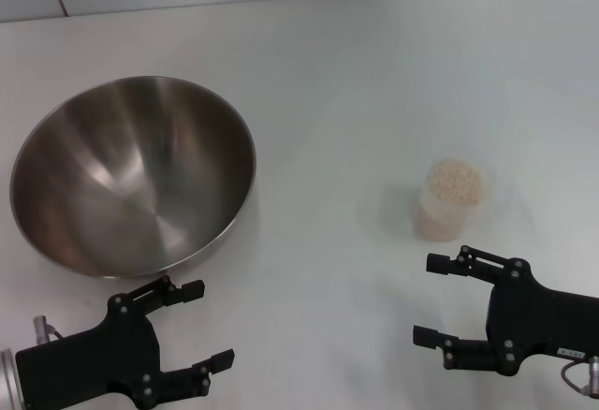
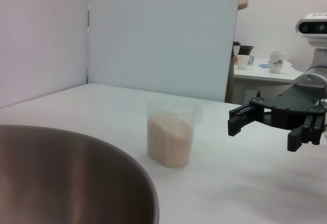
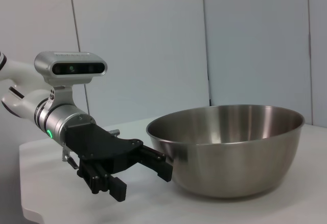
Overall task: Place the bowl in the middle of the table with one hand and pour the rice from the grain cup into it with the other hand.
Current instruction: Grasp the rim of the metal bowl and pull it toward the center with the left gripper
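While no writing legible, left pincer (image 1: 204, 326), right pincer (image 1: 433, 300) both apart, empty.

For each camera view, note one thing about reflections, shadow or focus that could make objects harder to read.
Head view: bright streaks of glare inside the bowl; only a faint shadow beside the grain cup. Left wrist view: the near bowl rim is soft and dark, the far right hand crisp. Right wrist view: the bowl wall mirrors the pale table.

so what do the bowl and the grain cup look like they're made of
The bowl looks like stainless steel: brushed, shiny interior with soft reflections. The grain cup seems to be clear, slightly cloudy plastic, since the rice shows through its wall.
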